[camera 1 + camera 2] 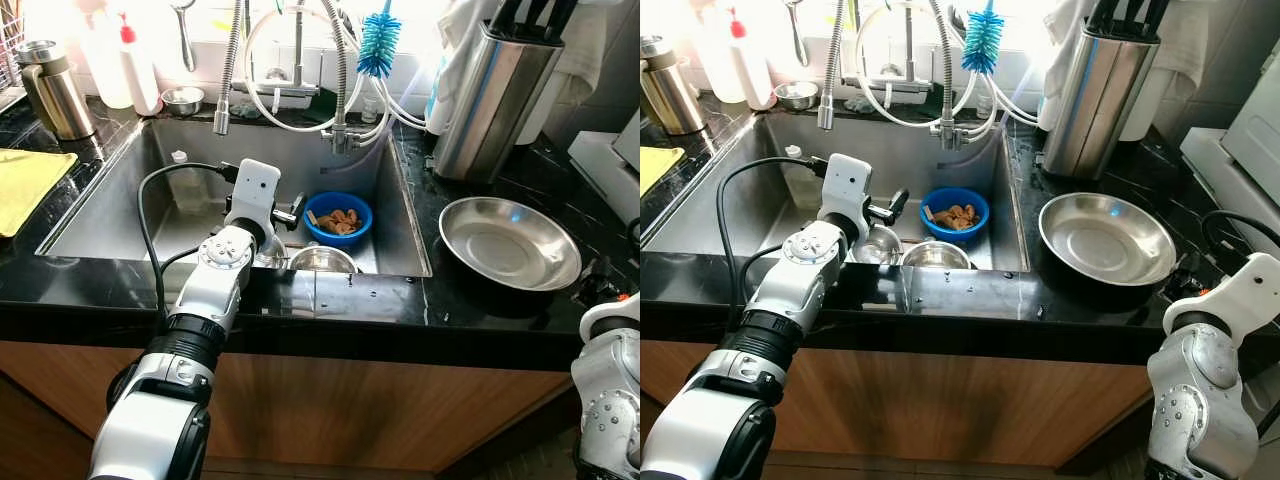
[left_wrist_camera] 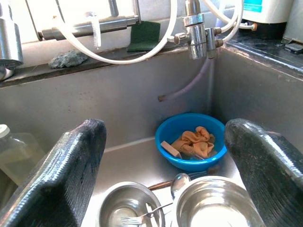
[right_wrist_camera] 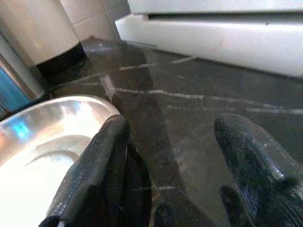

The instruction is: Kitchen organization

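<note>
Left gripper (image 2: 165, 175) spread wide, empty, over sink (image 1: 110, 200), above two steel bowls (image 2: 218, 204) and blue bowl (image 2: 190, 142); fork (image 2: 142, 216) in one bowl, handle toward the other; right gripper (image 3: 170, 175) parted beside pan (image 1: 1106, 238).

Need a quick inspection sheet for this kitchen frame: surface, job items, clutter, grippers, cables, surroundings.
Surface: black marble counter around a steel sink.
Job's things: blue bowl holding brownish scraps and two small steel bowls in the sink, one with a fork; wide steel bowl on the counter.
Clutter: yellow cloth, steel jug, blue bottle brush, knife block.
Grippers: left gripper open above the sink bowls; right gripper open over the counter beside the wide bowl.
Cables: black cable looping from the left arm over the sink.
Surroundings: faucet hoses, window behind.
</note>
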Tool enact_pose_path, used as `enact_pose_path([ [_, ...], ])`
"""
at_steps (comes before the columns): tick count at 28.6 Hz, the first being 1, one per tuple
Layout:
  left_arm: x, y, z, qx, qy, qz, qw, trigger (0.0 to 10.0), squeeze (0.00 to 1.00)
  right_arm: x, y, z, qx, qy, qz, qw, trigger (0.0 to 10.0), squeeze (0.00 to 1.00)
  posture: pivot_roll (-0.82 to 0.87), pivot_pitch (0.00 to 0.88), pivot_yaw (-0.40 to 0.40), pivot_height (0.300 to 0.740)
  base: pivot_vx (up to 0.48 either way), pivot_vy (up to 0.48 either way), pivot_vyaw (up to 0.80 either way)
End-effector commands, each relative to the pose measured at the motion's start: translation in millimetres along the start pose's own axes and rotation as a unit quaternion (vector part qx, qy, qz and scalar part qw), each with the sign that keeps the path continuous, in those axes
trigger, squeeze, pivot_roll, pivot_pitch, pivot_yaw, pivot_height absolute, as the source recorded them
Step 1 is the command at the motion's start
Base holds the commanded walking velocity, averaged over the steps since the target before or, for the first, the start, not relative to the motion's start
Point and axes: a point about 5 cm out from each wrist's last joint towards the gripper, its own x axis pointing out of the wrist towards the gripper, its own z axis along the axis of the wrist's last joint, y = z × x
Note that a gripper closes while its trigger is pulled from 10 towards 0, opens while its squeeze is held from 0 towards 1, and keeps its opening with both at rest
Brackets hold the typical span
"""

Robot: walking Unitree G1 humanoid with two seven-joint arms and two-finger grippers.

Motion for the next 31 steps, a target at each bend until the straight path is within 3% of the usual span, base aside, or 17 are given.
enact_pose_path([
  [1,-0.3,-1.3,3,0.008,-0.007,-0.006,1.000,10.0,0.00,2.2,-1.0,0,0.012,0.010,-0.005,1.000,10.0,0.00,0.08,0.030,-0.070,0.740,0.000,0.000,0.00],
  [9,-0.4,-1.6,3,0.013,-0.007,-0.008,1.000,10.0,0.00,5.4,0.5,-4,0.011,0.030,0.003,0.999,10.0,0.00,0.08,0.025,-0.071,0.740,0.000,0.000,0.00],
  [16,0.6,-1.9,7,0.012,-0.016,-0.004,1.000,10.0,0.00,11.3,8.2,-7,-0.019,0.047,0.026,0.998,10.0,0.00,0.09,0.016,-0.071,0.740,0.000,0.000,0.00],
  [25,1.1,-1.1,10,0.010,-0.024,-0.001,1.000,10.0,0.00,14.0,12.8,-1,-0.016,0.038,0.034,0.999,10.0,0.00,0.09,0.004,-0.072,0.740,0.000,0.000,0.00],
  [31,1.7,-0.1,18,-0.006,-0.036,-0.002,0.999,10.0,0.00,14.6,19.1,13,-0.005,0.005,0.050,0.999,10.0,0.00,0.09,0.014,-0.072,0.740,0.000,0.000,0.00],
])
